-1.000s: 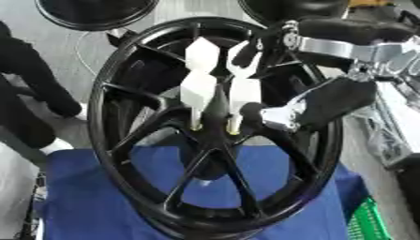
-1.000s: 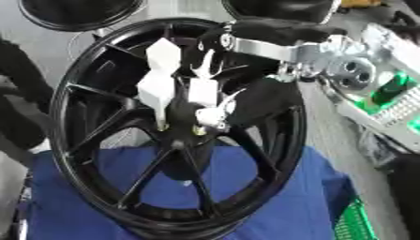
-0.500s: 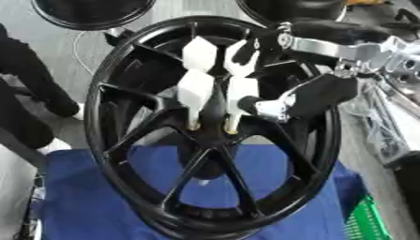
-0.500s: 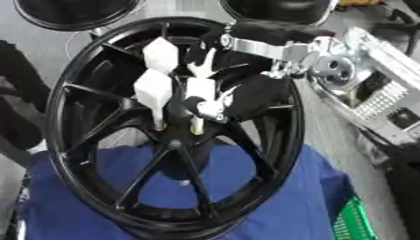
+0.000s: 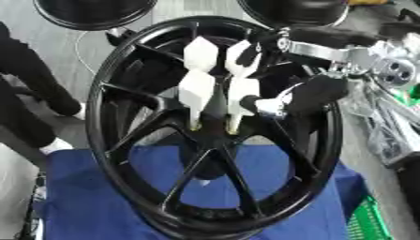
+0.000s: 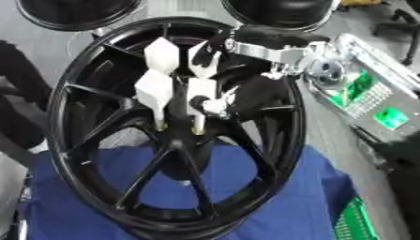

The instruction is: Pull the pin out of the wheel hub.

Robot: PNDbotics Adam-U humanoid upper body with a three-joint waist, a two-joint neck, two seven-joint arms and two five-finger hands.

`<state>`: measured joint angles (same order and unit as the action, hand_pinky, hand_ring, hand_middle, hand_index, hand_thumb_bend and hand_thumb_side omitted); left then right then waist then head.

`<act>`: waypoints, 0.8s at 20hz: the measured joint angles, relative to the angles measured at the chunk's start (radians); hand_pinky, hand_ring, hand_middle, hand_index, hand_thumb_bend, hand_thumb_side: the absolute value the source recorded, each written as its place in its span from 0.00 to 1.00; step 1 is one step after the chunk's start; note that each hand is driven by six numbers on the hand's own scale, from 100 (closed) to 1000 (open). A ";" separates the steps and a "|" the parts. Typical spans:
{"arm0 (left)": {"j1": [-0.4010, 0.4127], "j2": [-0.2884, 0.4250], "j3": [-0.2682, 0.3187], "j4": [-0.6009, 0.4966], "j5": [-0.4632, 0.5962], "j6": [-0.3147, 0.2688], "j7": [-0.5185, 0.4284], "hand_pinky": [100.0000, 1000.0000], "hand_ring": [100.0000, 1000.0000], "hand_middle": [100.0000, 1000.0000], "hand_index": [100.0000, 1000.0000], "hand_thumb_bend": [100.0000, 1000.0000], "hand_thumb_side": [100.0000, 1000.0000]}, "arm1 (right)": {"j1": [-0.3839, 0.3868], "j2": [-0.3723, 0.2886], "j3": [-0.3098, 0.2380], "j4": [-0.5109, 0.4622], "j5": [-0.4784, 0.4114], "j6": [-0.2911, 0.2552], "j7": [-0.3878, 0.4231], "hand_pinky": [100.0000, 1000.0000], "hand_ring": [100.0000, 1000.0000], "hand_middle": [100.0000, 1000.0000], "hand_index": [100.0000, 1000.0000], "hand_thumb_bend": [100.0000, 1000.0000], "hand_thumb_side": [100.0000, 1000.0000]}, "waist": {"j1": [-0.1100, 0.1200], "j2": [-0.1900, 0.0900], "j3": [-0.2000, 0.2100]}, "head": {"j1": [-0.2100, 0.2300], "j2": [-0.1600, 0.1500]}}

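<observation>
Four white pins stood in the middle of the black wheel [image 5: 123,154], two in front [image 5: 197,93] and two behind, their tips set in the hub. The right hand [image 5: 308,93] reached in from the upper right with its fingers spread apart at the two right pins, and the left hand was out of sight. The wheel lay flat on a blue cloth [image 5: 82,206] over a grey floor [image 6: 324,136], with a green crate [image 5: 367,220] at the lower right corner and two more dark wheels [image 5: 94,11] behind it.
</observation>
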<state>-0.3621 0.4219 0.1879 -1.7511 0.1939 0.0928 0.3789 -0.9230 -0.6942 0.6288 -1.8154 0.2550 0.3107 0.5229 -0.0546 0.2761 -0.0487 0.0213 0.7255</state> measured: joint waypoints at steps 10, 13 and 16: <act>-0.007 0.000 0.000 0.000 0.000 0.001 -0.003 0.55 0.72 0.65 0.70 0.21 0.80 | 0.008 0.014 0.005 0.045 0.008 -0.025 0.003 0.76 0.71 0.73 0.81 0.23 0.51 | 0.001 0.000 0.003 | 0.000 -0.007; -0.007 -0.001 -0.001 0.000 0.000 0.001 -0.004 0.55 0.72 0.65 0.70 0.21 0.80 | 0.008 0.020 0.006 0.049 0.008 -0.027 0.003 0.75 0.68 0.71 0.79 0.23 0.50 | 0.001 0.000 0.005 | 0.000 -0.007; -0.007 -0.001 -0.005 0.000 0.000 0.001 -0.004 0.55 0.72 0.65 0.70 0.21 0.80 | 0.008 0.022 0.007 0.051 0.008 -0.027 0.003 0.75 0.68 0.71 0.79 0.23 0.49 | 0.000 0.000 0.007 | -0.001 -0.007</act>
<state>-0.3695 0.4212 0.1829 -1.7512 0.1943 0.0936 0.3746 -0.9147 -0.6717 0.6357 -1.7643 0.2633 0.2839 0.5256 -0.0546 0.2765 -0.0413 0.0206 0.7186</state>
